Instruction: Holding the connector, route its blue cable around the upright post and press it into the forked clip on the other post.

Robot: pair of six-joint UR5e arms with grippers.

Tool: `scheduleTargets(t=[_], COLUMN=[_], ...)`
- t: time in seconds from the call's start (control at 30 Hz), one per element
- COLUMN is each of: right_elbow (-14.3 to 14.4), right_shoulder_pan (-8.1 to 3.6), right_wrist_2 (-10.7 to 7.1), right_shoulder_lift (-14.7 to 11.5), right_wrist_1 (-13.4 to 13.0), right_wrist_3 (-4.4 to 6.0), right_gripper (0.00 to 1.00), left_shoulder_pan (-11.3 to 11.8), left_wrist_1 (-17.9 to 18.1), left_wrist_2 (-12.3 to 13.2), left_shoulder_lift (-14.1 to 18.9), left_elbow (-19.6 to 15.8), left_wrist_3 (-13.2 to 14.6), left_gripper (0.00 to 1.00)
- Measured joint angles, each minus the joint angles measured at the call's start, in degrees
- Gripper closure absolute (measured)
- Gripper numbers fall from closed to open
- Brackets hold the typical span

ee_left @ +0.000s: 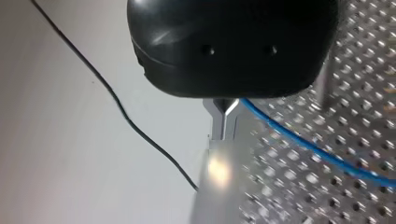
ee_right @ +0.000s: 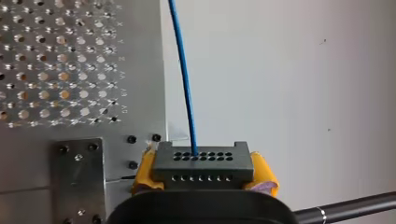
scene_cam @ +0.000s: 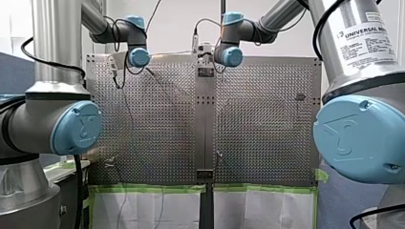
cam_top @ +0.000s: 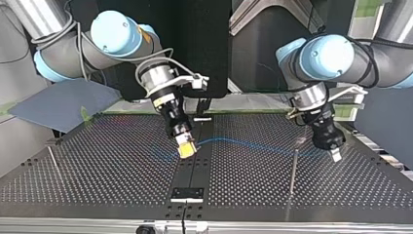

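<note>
In the top view my right gripper (cam_top: 186, 147), with yellow pads, hangs low over the table's middle strip, shut on a dark grey connector (ee_right: 201, 163). The blue cable (cam_top: 229, 141) leaves the connector and runs toward the view's right, to my left gripper (cam_top: 335, 154). In the left wrist view the metal fingers (ee_left: 223, 122) are shut, and the blue cable (ee_left: 322, 151) comes out from between them. A thin upright post (cam_top: 293, 169) stands just beside my left gripper. Another thin post (cam_top: 53, 163) stands at the view's far left. I cannot make out which post carries the forked clip.
A metal strip with a bolted plate (cam_top: 187, 194) divides the perforated table (cam_top: 112, 180) down the middle. A thin black wire (ee_left: 116, 105) crosses the pale background in the left wrist view. A dark rod (ee_right: 345, 211) lies beside my right gripper.
</note>
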Motion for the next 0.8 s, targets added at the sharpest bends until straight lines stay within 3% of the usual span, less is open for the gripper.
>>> scheduleTargets(t=[0.27, 0.47, 0.7, 0.8], right_elbow=[-1.6, -2.6, -3.7, -4.2], right_shoulder_pan=[0.21, 0.5, 0.64, 0.8], right_wrist_2=[0.2, 0.27, 0.28, 0.35], right_shoulder_lift=[1.1, 2.4, 4.0, 5.1], right_wrist_1=[0.4, 0.5, 0.3, 0.2], right_wrist_3=[0.1, 0.18, 0.19, 0.22], right_gripper=[1.0, 1.0, 1.0, 1.0], left_shoulder_pan=[3.6, 6.5, 10.1, 10.7], left_wrist_1=[0.4, 0.1, 0.0, -0.5], left_wrist_2=[3.6, 6.5, 10.2, 11.9], left_shoulder_lift=[-2.1, -3.9, -4.4, -5.3], left_elbow=[0.3, 2.3, 5.0, 5.5], left_wrist_3=[-2.1, -2.8, -5.5, -6.2], left_gripper=[1.0, 1.0, 1.0, 1.0])
